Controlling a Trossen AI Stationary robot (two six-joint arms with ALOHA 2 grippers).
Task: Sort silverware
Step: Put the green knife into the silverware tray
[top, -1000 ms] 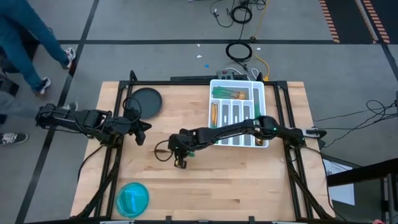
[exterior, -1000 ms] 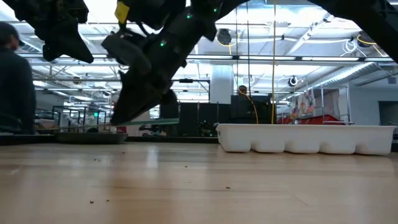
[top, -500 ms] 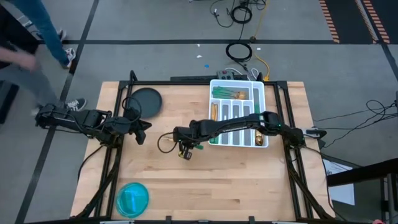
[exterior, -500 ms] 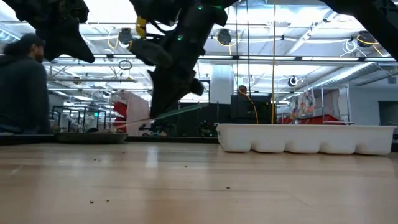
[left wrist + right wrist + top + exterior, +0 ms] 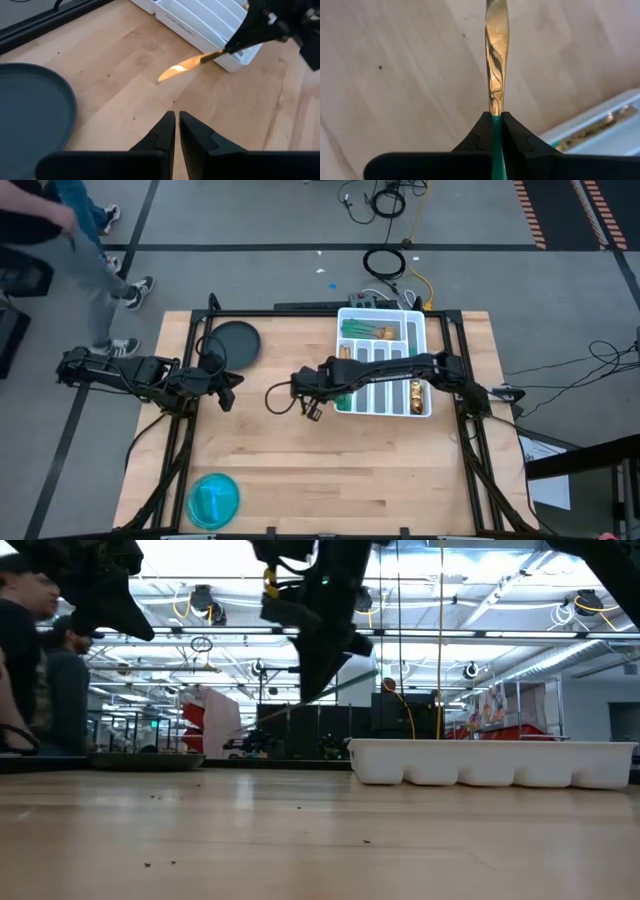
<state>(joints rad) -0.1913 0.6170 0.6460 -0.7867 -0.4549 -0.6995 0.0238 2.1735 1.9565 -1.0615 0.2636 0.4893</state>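
A knife with a gold blade (image 5: 496, 60) and a teal handle hangs over the middle of the table, and my right gripper (image 5: 311, 404) is shut on it. It shows in the left wrist view as a gold blade (image 5: 180, 67) below the right gripper (image 5: 250, 31), and in the low view as a green handle (image 5: 352, 683). The white divided tray (image 5: 426, 340) at the far right holds more silverware (image 5: 372, 331). My left gripper (image 5: 176, 116) waits shut at the table's left, near the dark plate (image 5: 236, 343). My right gripper pinches the knife between its two fingers at the teal handle (image 5: 496, 123), right where it meets the gold blade. The fingers slant down, and the blade runs on past the fingertips. The knife is tilted and clear of the table.
A blue-green bowl (image 5: 213, 498) sits at the near left corner. The tray's near wall (image 5: 490, 765) stands to the right in the low view. Bare wood (image 5: 350, 470) lies between the tray and the bowl. A person (image 5: 70, 240) walks on the floor beyond the far left corner.
My right gripper has risen and moved toward the far edge and the tray, tipping more steeply downward and rolling. The knife, held low and about level over the table a second ago, now hangs higher and tilted. A person has walked along the floor at far left.
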